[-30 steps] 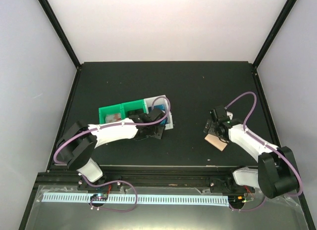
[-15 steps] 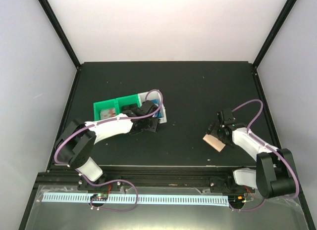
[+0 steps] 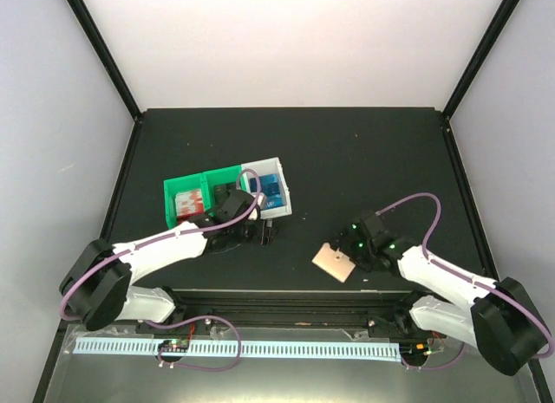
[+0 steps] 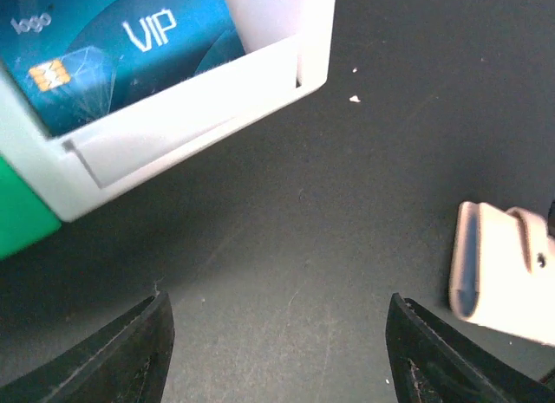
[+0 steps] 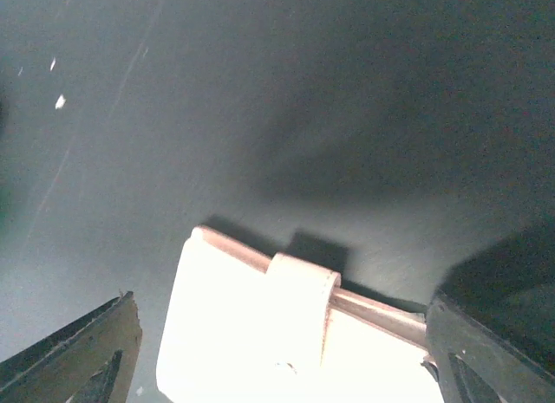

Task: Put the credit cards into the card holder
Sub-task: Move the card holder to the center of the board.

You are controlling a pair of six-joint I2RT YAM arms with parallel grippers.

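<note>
A blue credit card [image 3: 270,190] marked VIP [image 4: 121,56] lies in the white bin [image 3: 279,208]. My left gripper [image 3: 264,231] [image 4: 277,334] hovers over bare mat just in front of that bin, open with nothing between its fingers. The tan card holder [image 3: 334,263] [image 5: 277,342] lies shut on the mat near the front centre; the left wrist view shows it too, as a pale card holder [image 4: 503,273] at the right. My right gripper [image 3: 349,250] [image 5: 282,351] stands open astride it. The right finger [image 5: 486,351] touches the holder's edge; the left finger [image 5: 82,355] is apart from it.
Two green bins [image 3: 173,188] adjoin the white bin on its left; one holds a red and white item [image 3: 186,202]. The black mat [image 3: 364,160] ends at a raised black frame. A rail [image 3: 286,299] with the arm bases runs along the near edge.
My left gripper pulled back from over the white bin, jaws widening, uncovering the blue card. My right arm swung left, and the card holder moved left with it toward the front centre.
</note>
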